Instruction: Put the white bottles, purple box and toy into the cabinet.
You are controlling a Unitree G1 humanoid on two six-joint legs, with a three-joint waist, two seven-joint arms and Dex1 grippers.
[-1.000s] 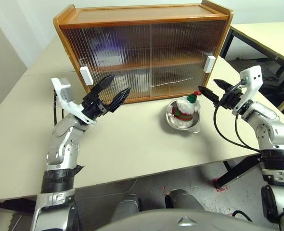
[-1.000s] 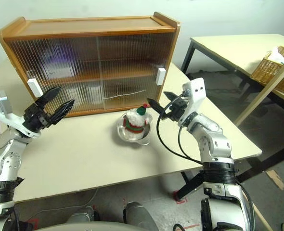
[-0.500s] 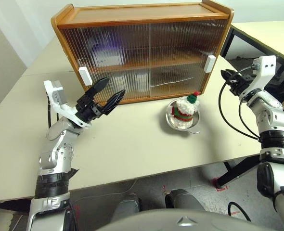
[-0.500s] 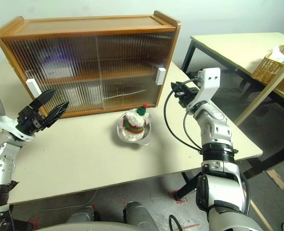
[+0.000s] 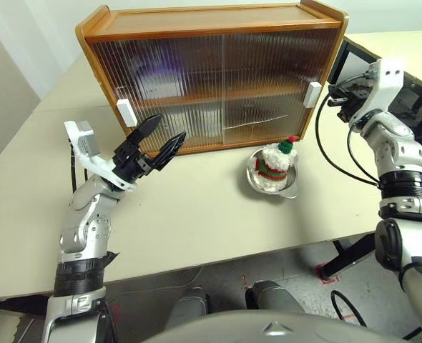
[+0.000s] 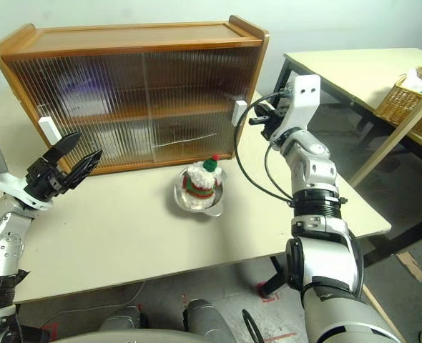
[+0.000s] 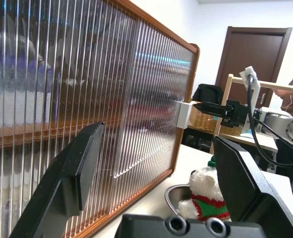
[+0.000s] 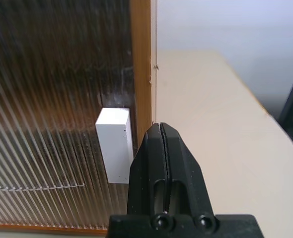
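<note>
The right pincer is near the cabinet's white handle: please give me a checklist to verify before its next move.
1. Right pincer shut, holding nothing: ok.
2. Right pincer beside the right door's white handle; contact: cannot tell.
3. Cabinet doors both closed, so no way in for anything: not ok.
4. Toy sitting in the steel bowl, clear of the doors: ok.
5. Left pincer open, in front of the left door: ok.
</note>
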